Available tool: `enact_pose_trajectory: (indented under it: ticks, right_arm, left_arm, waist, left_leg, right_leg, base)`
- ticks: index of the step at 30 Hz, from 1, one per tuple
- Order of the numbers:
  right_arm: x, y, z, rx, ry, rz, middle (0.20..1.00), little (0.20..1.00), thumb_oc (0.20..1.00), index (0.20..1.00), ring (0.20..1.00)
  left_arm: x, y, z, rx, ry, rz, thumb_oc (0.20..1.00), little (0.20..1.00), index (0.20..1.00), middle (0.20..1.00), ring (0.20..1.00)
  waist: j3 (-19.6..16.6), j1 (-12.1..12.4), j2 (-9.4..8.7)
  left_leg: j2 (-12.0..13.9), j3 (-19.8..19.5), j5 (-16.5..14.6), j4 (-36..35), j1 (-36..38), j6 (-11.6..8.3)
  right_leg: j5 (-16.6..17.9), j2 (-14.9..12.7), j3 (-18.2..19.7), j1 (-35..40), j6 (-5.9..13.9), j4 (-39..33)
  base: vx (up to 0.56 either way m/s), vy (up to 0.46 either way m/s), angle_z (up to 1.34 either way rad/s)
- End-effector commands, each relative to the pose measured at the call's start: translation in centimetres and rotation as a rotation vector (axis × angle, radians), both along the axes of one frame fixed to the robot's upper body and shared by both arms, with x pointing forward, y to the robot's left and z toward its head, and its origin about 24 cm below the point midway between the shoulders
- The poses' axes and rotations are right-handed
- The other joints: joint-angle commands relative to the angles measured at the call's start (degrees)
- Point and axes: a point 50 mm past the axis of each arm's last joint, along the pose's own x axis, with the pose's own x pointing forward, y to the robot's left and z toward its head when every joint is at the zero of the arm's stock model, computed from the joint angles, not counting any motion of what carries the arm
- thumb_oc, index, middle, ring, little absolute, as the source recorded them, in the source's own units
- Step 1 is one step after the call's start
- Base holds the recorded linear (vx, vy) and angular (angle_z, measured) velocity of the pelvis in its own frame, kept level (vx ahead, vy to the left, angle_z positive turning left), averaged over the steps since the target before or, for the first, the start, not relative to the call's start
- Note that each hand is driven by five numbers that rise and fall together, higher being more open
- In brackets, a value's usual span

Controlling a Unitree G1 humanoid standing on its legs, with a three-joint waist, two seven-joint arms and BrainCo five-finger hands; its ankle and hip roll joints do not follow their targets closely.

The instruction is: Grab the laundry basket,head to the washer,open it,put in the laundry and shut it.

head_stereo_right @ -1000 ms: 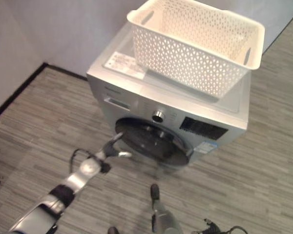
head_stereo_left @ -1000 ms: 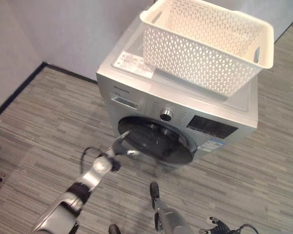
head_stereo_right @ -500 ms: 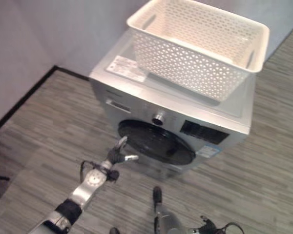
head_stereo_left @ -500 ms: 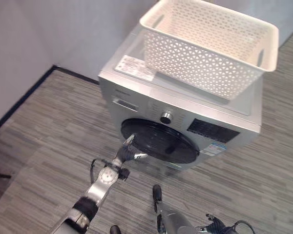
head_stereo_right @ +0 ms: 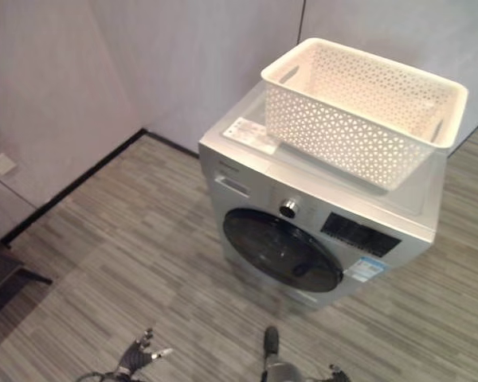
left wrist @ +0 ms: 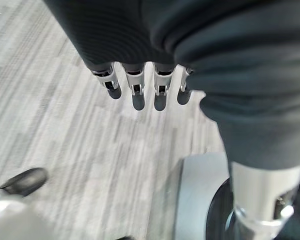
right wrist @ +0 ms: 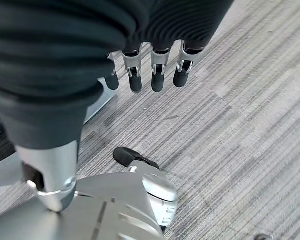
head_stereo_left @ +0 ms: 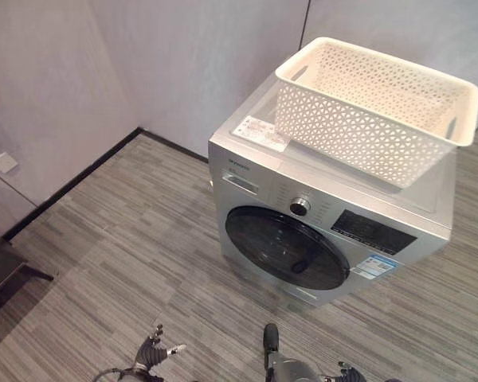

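I see the washer (head_stereo_left: 327, 215) a little way off, against the far wall. Its round dark door (head_stereo_left: 285, 247) looks shut. The white laundry basket (head_stereo_left: 374, 107) sits on top of the washer, toward the right side. I can see right through its holes, and it looks empty to me. I can't see any laundry in it.

My left hand (head_stereo_left: 153, 352) is low and near me, on the left, well apart from the washer. Its fingers are spread out and loose, and it holds nothing. My right hand (right wrist: 149, 67) hangs over the striped floor (head_stereo_left: 119, 239). Its fingers (right wrist: 157, 80) are relaxed too, and it holds nothing.

So I think the basket is emptied, the clothes are likely inside, and the door is closed. That would be the last step, so the job looks about done. I can't tell if the door has really clicked shut. Next I would keep both hands down and away from the washer, and maybe check the door by giving it a soft push.
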Motion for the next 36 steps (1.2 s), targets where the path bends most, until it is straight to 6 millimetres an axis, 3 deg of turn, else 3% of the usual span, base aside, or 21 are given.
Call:
enact_pose_trajectory:
  ticks: [1, 11, 13, 15, 16, 17, 19, 20, 21, 24, 27, 29, 36]
  right_arm:
    - [-1.8, 0.4, -0.5, -0.002, 0.078, 0.014, 1.000, 1.000, 1.000, 1.000, 1.000]
    - [-0.9, 0.0, -0.3, -0.001, 0.049, -0.019, 1.000, 1.000, 1.000, 1.000, 1.000]
    - [-0.8, -0.1, -0.2, -0.001, 0.043, -0.019, 1.000, 1.000, 1.000, 1.000, 1.000]
    - [-0.9, -0.2, -0.2, -0.005, 0.050, -0.022, 1.000, 1.000, 1.000, 1.000, 1.000]
    - [-0.7, -0.3, -0.2, -0.012, 0.049, -0.010, 1.000, 1.000, 1.000, 1.000, 1.000]
    - [-0.7, -0.3, -0.2, -0.012, 0.049, -0.010, 1.000, 1.000, 1.000, 1.000, 1.000]
    - [-0.4, -0.1, -0.1, -0.014, 0.045, 0.020, 1.000, 1.000, 1.000, 1.000, 1.000]
    - [-0.1, 0.0, -0.1, -0.016, 0.043, 0.051, 1.000, 1.000, 1.000, 1.000, 1.000]
    - [0.1, -0.1, -0.1, -0.025, 0.040, 0.063, 1.000, 1.000, 1.000, 1.000, 1.000]
    - [0.8, -0.5, 0.2, -0.048, 0.024, 0.065, 1.000, 1.000, 1.000, 1.000, 1.000]
    - [1.4, -0.6, 0.3, -0.048, -0.003, 0.049, 1.000, 1.000, 1.000, 1.000, 1.000]
    - [1.1, -0.5, 0.2, -0.038, 0.003, 0.037, 1.000, 1.000, 1.000, 1.000, 1.000]
    - [1.3, 0.1, 0.1, -0.024, 0.025, 0.049, 1.000, 1.000, 1.000, 1.000, 1.000]
  left_arm:
    - [0.8, 0.3, 0.1, 0.048, -0.015, 0.008, 1.000, 1.000, 1.000, 1.000, 1.000]
    - [2.7, -0.7, 0.7, 0.035, -0.053, -0.109, 1.000, 1.000, 1.000, 1.000, 1.000]
    - [3.2, -0.8, 0.9, 0.026, -0.073, -0.102, 1.000, 1.000, 1.000, 1.000, 1.000]
    - [3.3, -1.1, 0.9, 0.004, -0.078, -0.093, 1.000, 1.000, 1.000, 1.000, 1.000]
    - [3.6, -1.3, 1.0, -0.001, -0.083, -0.097, 1.000, 1.000, 1.000, 1.000, 1.000]
    - [3.6, -1.3, 1.0, -0.001, -0.084, -0.097, 1.000, 1.000, 1.000, 1.000, 1.000]
    - [4.0, -1.7, 1.1, -0.008, -0.101, -0.108, 1.000, 1.000, 1.000, 1.000, 1.000]
    - [4.3, -1.8, 1.2, -0.010, -0.113, -0.093, 1.000, 1.000, 1.000, 1.000, 1.000]
    - [4.5, -1.9, 1.3, -0.014, -0.125, -0.079, 1.000, 1.000, 1.000, 1.000, 1.000]
    - [5.0, -2.2, 1.6, -0.033, -0.152, -0.073, 1.000, 1.000, 1.000, 1.000, 1.000]
    - [5.3, -2.5, 1.7, -0.038, -0.164, -0.084, 1.000, 1.000, 1.000, 1.000, 1.000]
    - [5.2, -2.5, 1.7, -0.049, -0.165, -0.086, 1.000, 1.000, 1.000, 1.000, 1.000]
    - [4.6, -1.3, 1.7, -0.025, -0.143, -0.096, 1.000, 1.000, 1.000, 1.000, 1.000]
  waist:
    - [-1.71, -0.11, -1.64]
    - [-2.31, -1.15, -1.33]
    - [-2.12, -1.29, -1.34]
    - [-1.32, -1.17, -1.02]
    - [-0.30, -0.38, -1.37]
    - [-0.50, -0.55, -1.46]
    - [0.58, 0.56, -2.27]
    - [0.53, 1.43, -2.76]
    - [0.17, 1.62, -2.68]
    - [-0.44, 2.37, -2.29]
    - [-0.39, 2.57, -1.64]
    - [-1.15, 2.06, -0.02]
    - [-2.79, 3.27, 0.42]
  left_leg:
    - [-0.52, -4.24, 1.02, 5.78, -4.75, -0.14]
    - [0.01, -7.43, 2.12, 6.42, -6.50, -1.05]
    - [1.16, -8.35, 3.10, 9.55, -8.43, -1.93]
    - [2.77, -10.08, 5.91, 17.26, -10.57, -3.31]
    - [1.98, -13.34, 8.46, 24.01, -13.90, -3.51]
    - [1.85, -13.49, 8.67, 24.01, -14.28, -3.50]
    - [-2.18, -20.86, 10.90, 33.50, -19.46, -3.32]
    - [-5.49, -26.01, 10.71, 35.39, -21.60, -3.05]
    - [-6.34, -27.81, 8.79, 31.47, -21.43, -2.81]
    - [-4.07, -29.24, 5.67, 15.92, -20.34, -2.86]
    - [-3.12, -29.89, 6.21, 12.60, -20.70, -3.00]
    - [-2.17, -26.05, 6.01, 9.51, -17.36, -2.95]
    - [-3.19, -18.60, 6.74, 2.00, -11.38, -0.86]
  right_leg:
    - [-5.37, -6.31, -1.72, 6.67, 6.33, 2.44]
    - [-6.81, -6.00, -2.90, 7.49, 5.22, 2.69]
    - [-7.69, -5.10, -2.69, 7.63, 4.28, 2.55]
    - [-9.45, -2.54, -0.94, 9.29, 2.39, 1.68]
    - [-9.53, -1.86, -0.02, 9.48, 1.39, 1.49]
    - [-9.44, -1.97, -0.16, 9.19, 1.39, 1.49]
    - [-9.26, -1.13, 1.01, 9.72, 0.52, 1.09]
    - [-9.55, -0.73, 2.73, 10.18, 0.65, 0.49]
    - [-9.93, -0.63, 3.56, 10.06, 1.09, 0.49]
    - [-11.61, -0.52, 6.05, 10.85, 2.17, 0.49]
    - [-12.43, -0.35, 7.34, 11.39, 2.57, 0.70]
    - [-12.91, -1.75, 7.64, 12.28, 3.62, 1.29]
    - [-11.21, -5.73, 8.72, 11.42, 6.13, 2.45]
  base:
    - [0.00, 0.000, 0.00]
    - [0.00, -0.029, 0.19]
    - [0.01, -0.127, 0.20]
    - [0.03, -0.171, 0.19]
    - [-0.03, -0.105, 0.05]
    - [-0.07, -0.114, -0.15]
    - [0.02, -0.106, -0.45]
    - [0.15, -0.033, -0.29]
    - [0.19, 0.027, -0.18]
    - [0.17, 0.094, -0.49]
    - [0.15, 0.084, -0.42]
    - [0.22, 0.255, -0.64]
    - [0.10, 0.150, -0.72]
